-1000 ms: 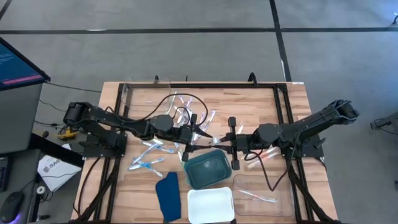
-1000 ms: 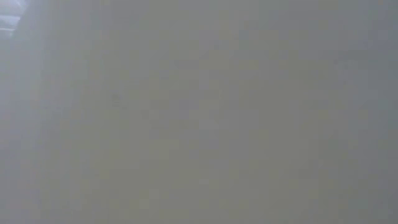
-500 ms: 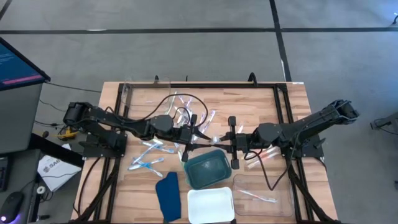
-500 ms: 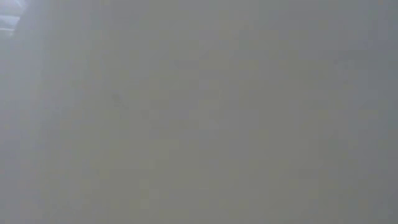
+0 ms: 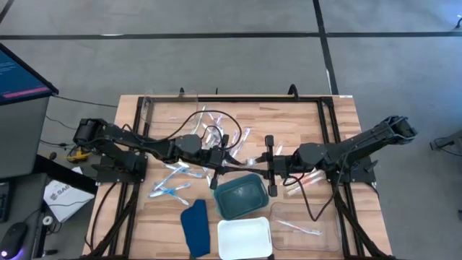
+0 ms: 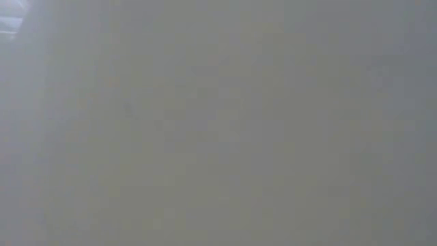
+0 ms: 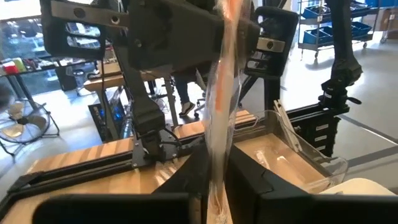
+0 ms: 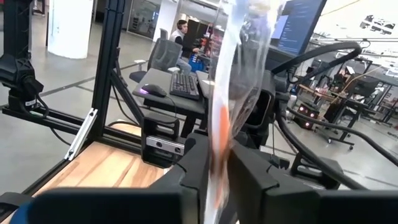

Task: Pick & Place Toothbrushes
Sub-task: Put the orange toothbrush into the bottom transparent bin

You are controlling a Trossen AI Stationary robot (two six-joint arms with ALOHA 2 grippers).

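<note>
A: Where were the arms?

B: Both met mid-table, just behind the dark green tray (image 5: 240, 196). Left end effector (image 5: 229, 160) and right end effector (image 5: 268, 165) faced each other with one wrapped pink-orange toothbrush (image 7: 222, 118) between them.

A: Grip state?

B: Left wrist view: fingers (image 7: 189, 180) pinched narrowly on the toothbrush. Right wrist view: the same toothbrush (image 8: 227, 112) stood in a narrow slot between that arm's fingers (image 8: 255, 177); whether they pressed it or had just slackened, I could not tell.

A: The other toothbrushes?

B: A loose pile (image 5: 216, 126) lay on the table (image 5: 303, 123) behind the left arm, a few (image 5: 172, 184) near its front left, one (image 5: 297, 227) in the clear tray (image 5: 328, 235). White tray (image 5: 244, 238) and dark blue cloth (image 5: 195, 227) sat in front.

A: Any writing?

B: None legible. The monitor's (image 5: 18, 72) text was too small; the low view was plain grey haze.
</note>
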